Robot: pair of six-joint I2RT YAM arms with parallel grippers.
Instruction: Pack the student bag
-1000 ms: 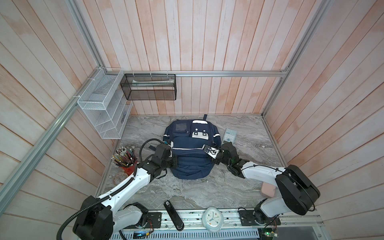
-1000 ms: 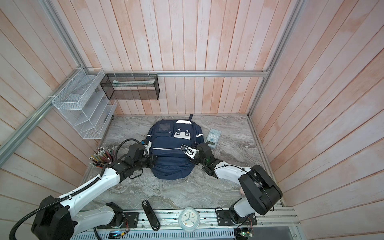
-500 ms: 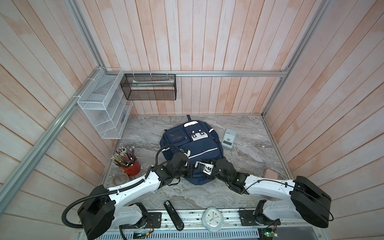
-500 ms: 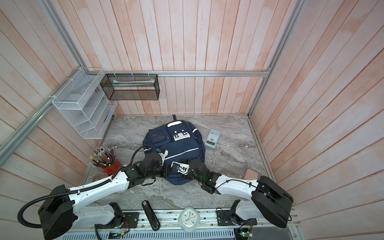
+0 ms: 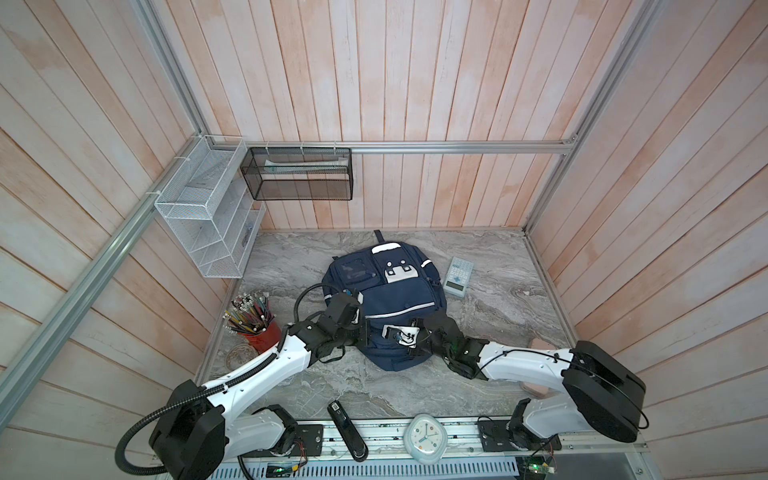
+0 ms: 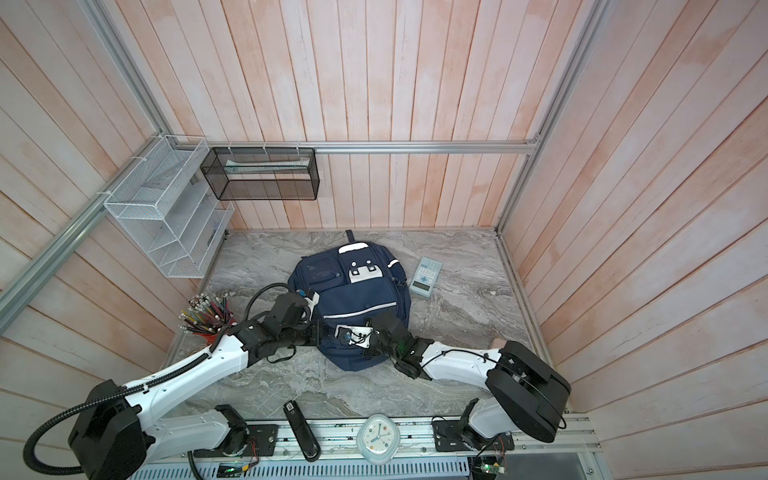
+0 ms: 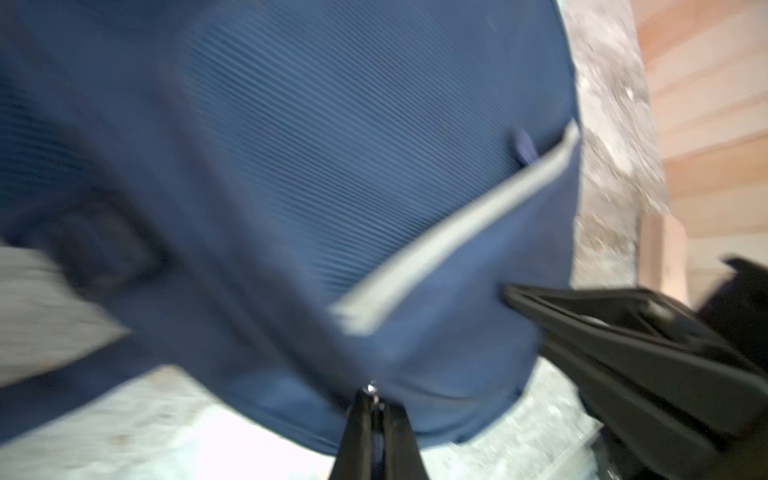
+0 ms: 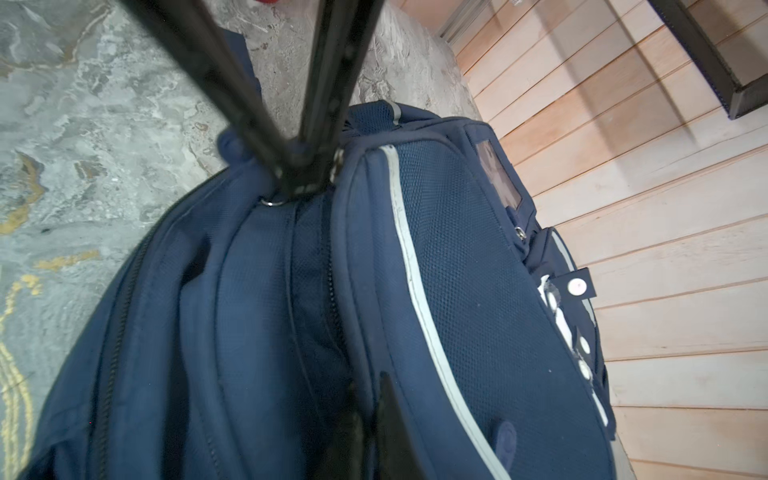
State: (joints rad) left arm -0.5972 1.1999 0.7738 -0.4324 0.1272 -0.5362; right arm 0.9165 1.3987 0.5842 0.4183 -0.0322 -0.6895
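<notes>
Left gripper (image 7: 374, 395) is seen pressed together on a small metal zip ring at the near end of the student bag (image 5: 395, 299) — a pinch on the bag itself. Right gripper (image 8: 368, 401) is closed too, its tips sunk in the gapped zip line; whether cloth is caught there cannot be told. The bag is laid flat mid-tabletop, handle loop toward the back edge, near end between the two grippers. Soft woven cloth is judged here: it will likely sag, bunch and follow a pull rather than hold shape, so it is best taken at zip pulls, piped seams or the top loop — a thin fold may slip out. Inside the gap only dark lining is shown; nothing packed can be made out. By the left edge a red cup (image 5: 262, 338) is filled with pencils (image 5: 247, 318). Something pale and flat, not identifiable, is held in a black mesh basket (image 5: 297, 174) on the back wall. A calculator (image 5: 457, 276) is set just beside the bag.
</notes>
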